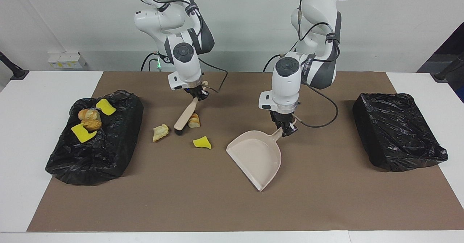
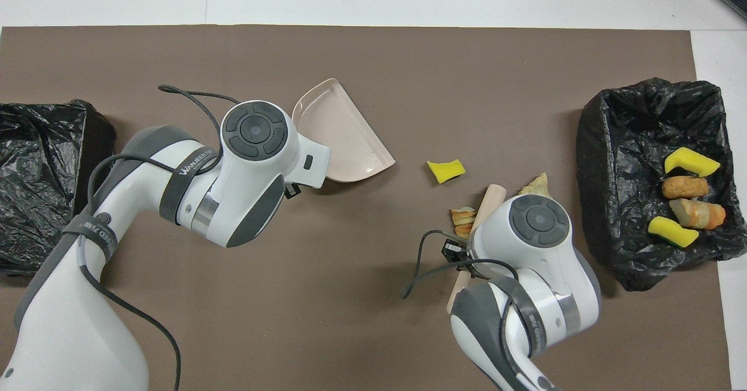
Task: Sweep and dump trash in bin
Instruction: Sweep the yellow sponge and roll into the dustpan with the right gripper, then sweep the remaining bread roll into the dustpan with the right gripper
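Observation:
Three pieces of trash lie on the brown mat: a bread bit [image 1: 160, 132], a second bread bit [image 1: 194, 120] and a yellow sponge chunk [image 1: 202, 142] [image 2: 446, 169]. My right gripper [image 1: 198, 94] is shut on the handle of the beige brush [image 1: 185, 118] [image 2: 489, 201]. The brush head rests on the mat between the two bread bits. My left gripper [image 1: 288, 128] is shut on the handle of the beige dustpan [image 1: 257, 156] [image 2: 344, 134], which sits beside the sponge chunk. The black-lined bin [image 1: 119, 134] [image 2: 618, 146] holds two sponge chunks and two bread bits.
A second black-lined bin [image 1: 395, 134] [image 2: 35, 175] stands at the left arm's end of the table and shows nothing inside. The brown mat [image 1: 232, 206] covers the middle of the white table.

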